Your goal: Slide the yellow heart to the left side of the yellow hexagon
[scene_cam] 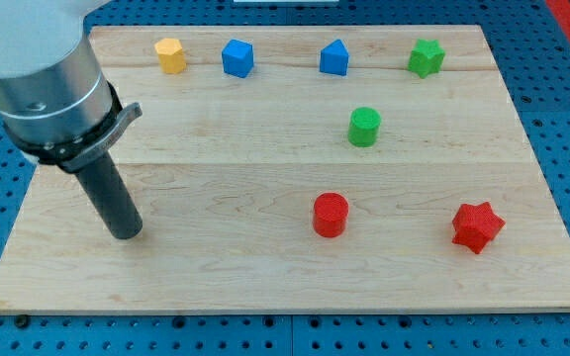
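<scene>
Yellow heart: not visible anywhere in the camera view; it may be hidden behind the arm's wide body at the view's upper left, but I cannot tell.
Camera view: a pale wooden table (265, 267) seen from above and in front, with seven small blocks on it.
Yellow hexagon (170, 55): near the view's top left, just right of the arm's body.
Top row, going right: blue block (237, 57), second blue block (333, 57), green star (426, 57).
Middle: green cylinder (364, 127).
Lower right: red cylinder (331, 215) and red star (477, 226).
End effector: a plain dark rod with no jaws, so nothing opens or closes. My tip (127, 235) rests on bare wood at the view's lower left, touching no block and well below the yellow hexagon.
Step in hand: apparently the search or approach; no push is under way.
Next move: first find the heart, then bring my tip to the side facing away from the spot left of the hexagon and push gently, without nudging the hexagon.
</scene>
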`<action>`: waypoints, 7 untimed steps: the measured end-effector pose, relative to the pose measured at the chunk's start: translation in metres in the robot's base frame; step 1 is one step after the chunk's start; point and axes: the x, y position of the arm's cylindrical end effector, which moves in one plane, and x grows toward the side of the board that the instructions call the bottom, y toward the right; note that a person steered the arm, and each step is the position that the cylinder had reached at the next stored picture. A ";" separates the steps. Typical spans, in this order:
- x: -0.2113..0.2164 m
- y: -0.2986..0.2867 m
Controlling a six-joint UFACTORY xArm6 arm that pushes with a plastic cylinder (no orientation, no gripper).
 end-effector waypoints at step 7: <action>-0.036 0.013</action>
